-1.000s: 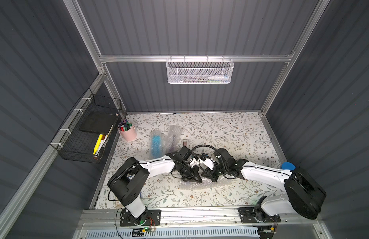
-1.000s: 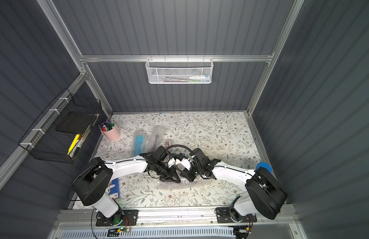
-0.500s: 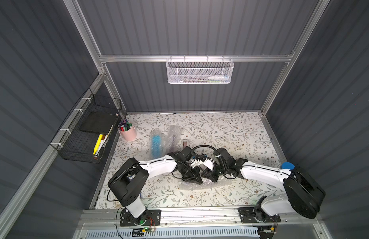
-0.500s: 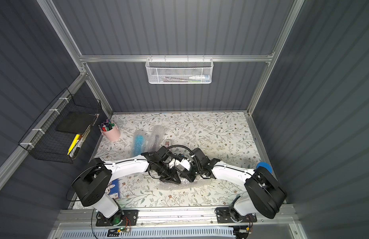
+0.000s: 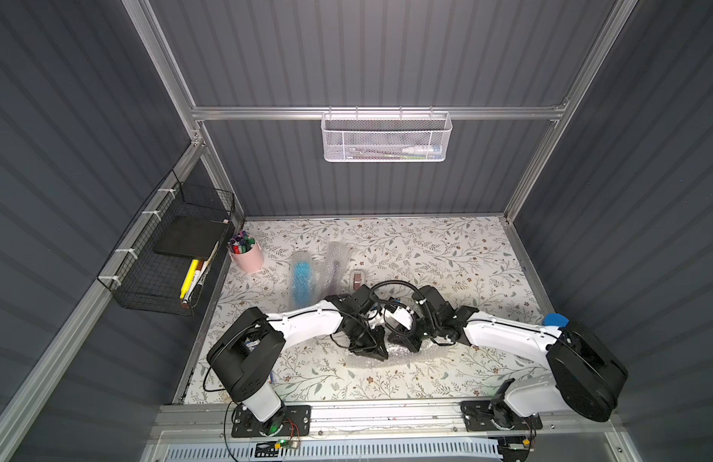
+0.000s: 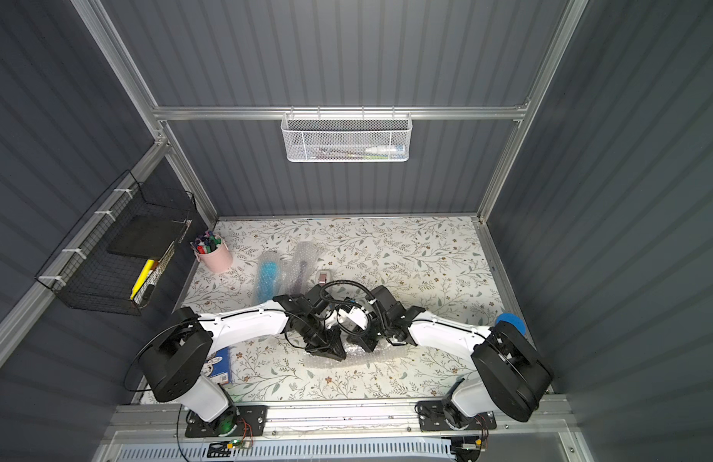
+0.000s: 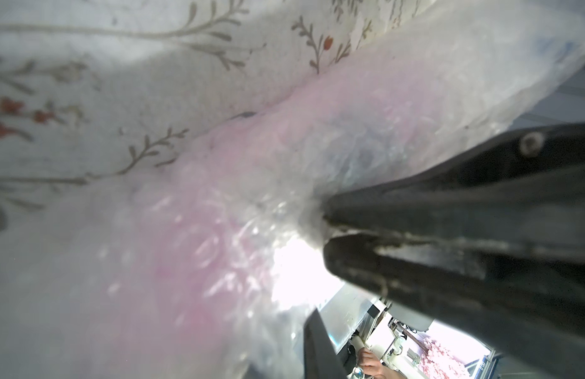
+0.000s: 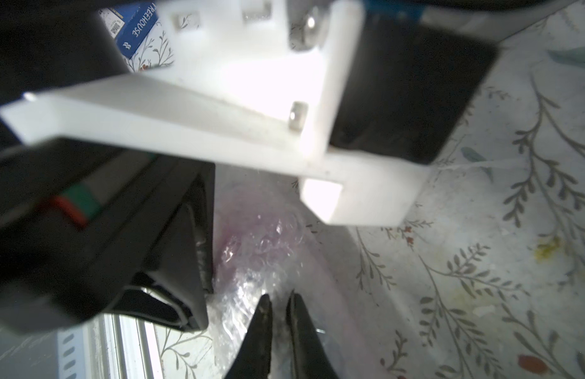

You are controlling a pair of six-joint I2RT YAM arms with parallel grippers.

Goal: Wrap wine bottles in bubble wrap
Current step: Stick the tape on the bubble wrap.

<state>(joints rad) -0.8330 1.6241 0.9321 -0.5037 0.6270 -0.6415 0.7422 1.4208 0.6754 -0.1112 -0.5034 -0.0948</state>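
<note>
Where both arms meet over the front middle of the floral table (image 5: 446, 256), entry one: a crumpled sheet of bubble wrap (image 5: 386, 357) lying on the surface. A purplish tint shows through it in both wrist views, though no bottle outline can be made out inside.
Left tool (image 7: 327, 226): tips down at the sheet's bunched edge, jaws all but together; whether they pinch the film I cannot tell.
Right tool (image 8: 279, 300): just beside the left one, tips pressed into the same sheet, clenched on a fold of it with only a narrow slit between the jaws.
Blue bottle (image 5: 302, 276): lying already rolled in wrap, farther back, toward the left arm's side.
Second wrapped bundle (image 5: 335, 266): just beside the blue one, dark purple inside.
Pink cup of markers (image 5: 247, 258): back corner on the left arm's side.
Blue book (image 6: 220, 364): at the front, partly under the left arm.
White mesh basket (image 5: 386, 136): hung on the back rail.
Black wire basket (image 5: 166, 256): hung on the side wall near the cup
</note>
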